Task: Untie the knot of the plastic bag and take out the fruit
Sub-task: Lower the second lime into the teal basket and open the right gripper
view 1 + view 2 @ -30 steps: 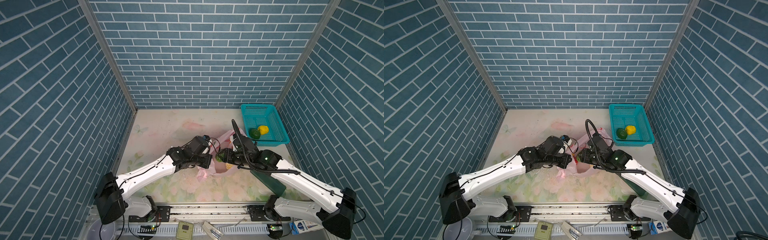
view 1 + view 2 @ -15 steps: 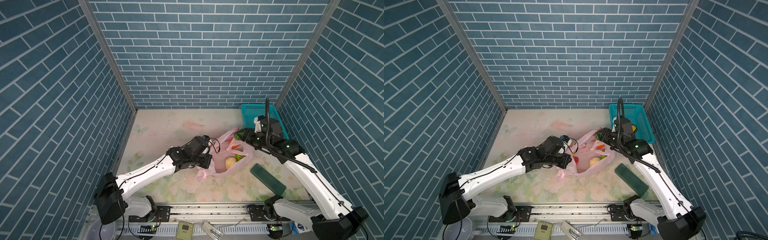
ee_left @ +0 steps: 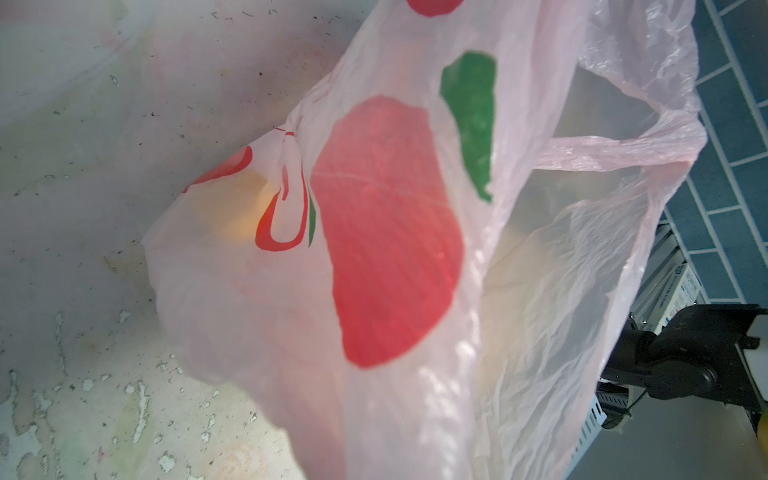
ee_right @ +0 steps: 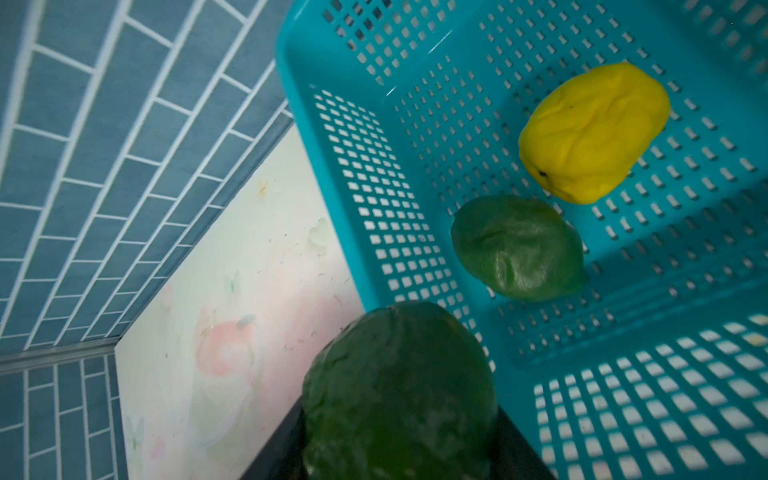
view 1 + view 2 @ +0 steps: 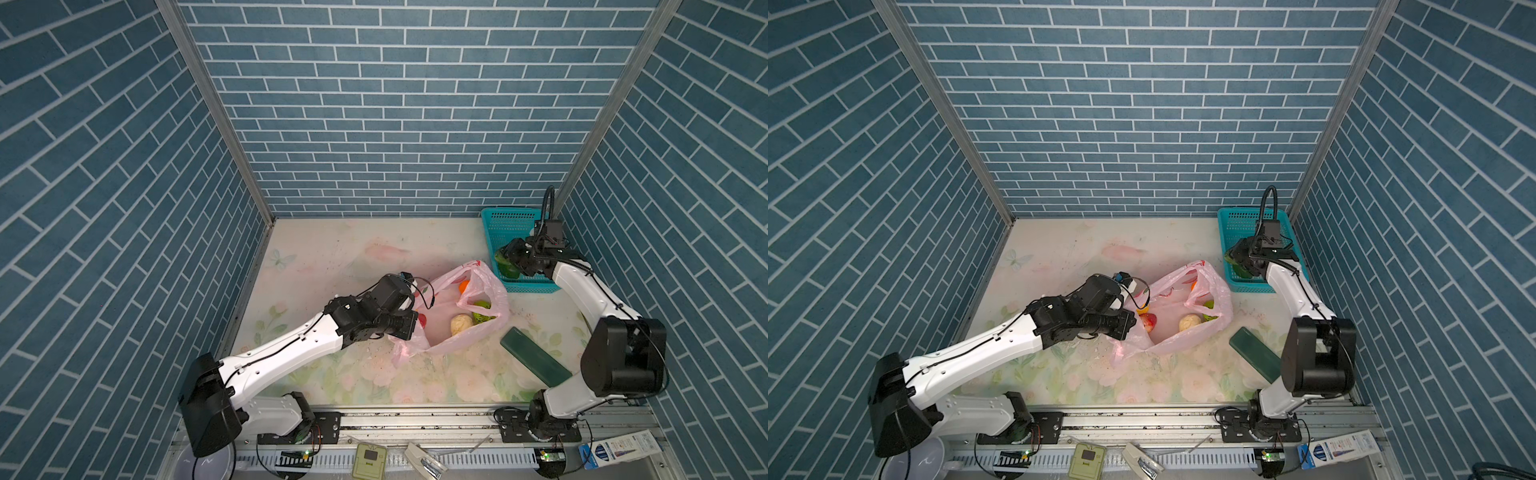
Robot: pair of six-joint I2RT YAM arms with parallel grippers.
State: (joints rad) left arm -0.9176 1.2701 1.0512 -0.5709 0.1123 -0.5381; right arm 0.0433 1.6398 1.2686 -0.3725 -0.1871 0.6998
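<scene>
The pink plastic bag lies mid-table with its mouth gaping open; no knot shows. Inside it lie fruit: a cream-white piece, a light green one, an orange one and a red one. My left gripper is shut on the bag's near-left rim; in the left wrist view the bag fills the middle and hides the jaws. My right gripper is shut on a dark green fruit over the teal basket's left edge.
The teal basket stands at the back right and holds a yellow fruit and a green fruit. A dark green flat block lies right of the bag. Brick walls close three sides.
My right arm has lifted the dark green fruit out of the bag and swung back and right to the basket. The left gripper has kept its hold on the bag.
</scene>
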